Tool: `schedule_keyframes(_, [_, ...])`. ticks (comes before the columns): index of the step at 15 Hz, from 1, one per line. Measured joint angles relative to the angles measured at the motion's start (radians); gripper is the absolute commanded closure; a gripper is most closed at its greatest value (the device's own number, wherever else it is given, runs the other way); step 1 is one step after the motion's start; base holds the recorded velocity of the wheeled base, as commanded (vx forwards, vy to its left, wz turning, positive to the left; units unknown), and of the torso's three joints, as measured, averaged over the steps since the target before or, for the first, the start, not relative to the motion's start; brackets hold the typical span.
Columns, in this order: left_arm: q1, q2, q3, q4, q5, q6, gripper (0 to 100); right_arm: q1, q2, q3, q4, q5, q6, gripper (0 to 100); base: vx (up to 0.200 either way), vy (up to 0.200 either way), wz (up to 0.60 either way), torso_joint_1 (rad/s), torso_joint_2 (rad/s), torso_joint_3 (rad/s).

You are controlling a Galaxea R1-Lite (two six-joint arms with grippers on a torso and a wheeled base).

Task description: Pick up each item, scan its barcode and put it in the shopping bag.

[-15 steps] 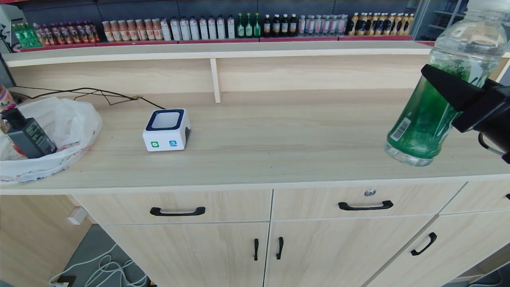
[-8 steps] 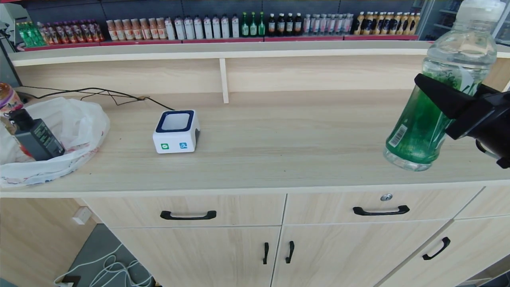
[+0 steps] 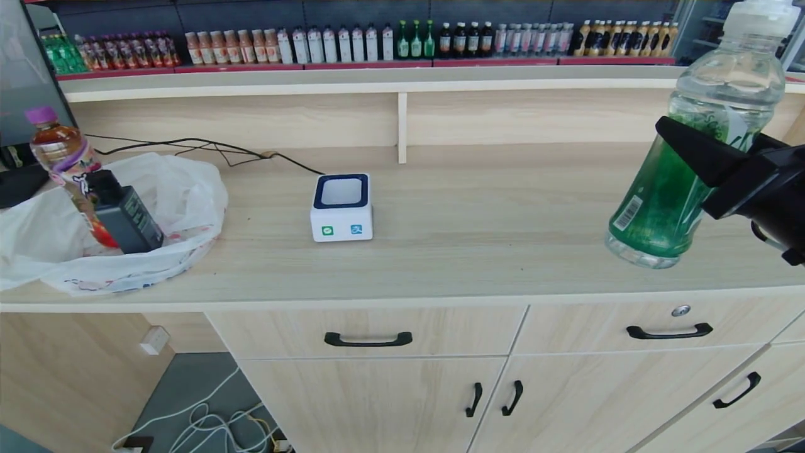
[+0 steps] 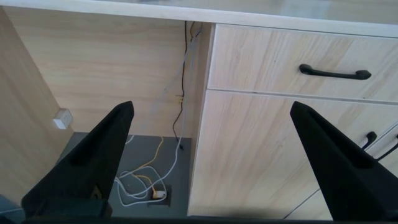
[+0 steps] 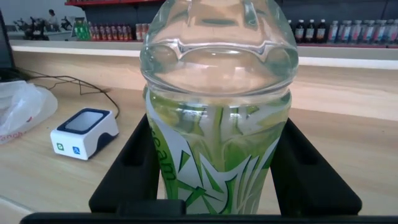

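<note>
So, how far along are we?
Done: a dark bottle and a purple-capped tea bottle sit in the shopping bag. In hand: the right gripper holds the green bottle, well to the right of the scanner. Left: scan it, bag it.

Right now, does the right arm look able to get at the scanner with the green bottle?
Probably yes. The right gripper holds the green bottle over the right end of the counter, with nothing standing between bottle and scanner. How far the arm stretches I can't judge.
</note>
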Motion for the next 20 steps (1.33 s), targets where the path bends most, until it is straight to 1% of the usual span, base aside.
schedule_keyframes(20, [0.0, 0.0, 0.0, -0.001, 0.0, -0.001, 0, 0.003, -0.017, 0.014, 0.003, 0.0, 0.003, 100, 0.0, 0.2, 0.0, 0.003, 0.0, 0.002])
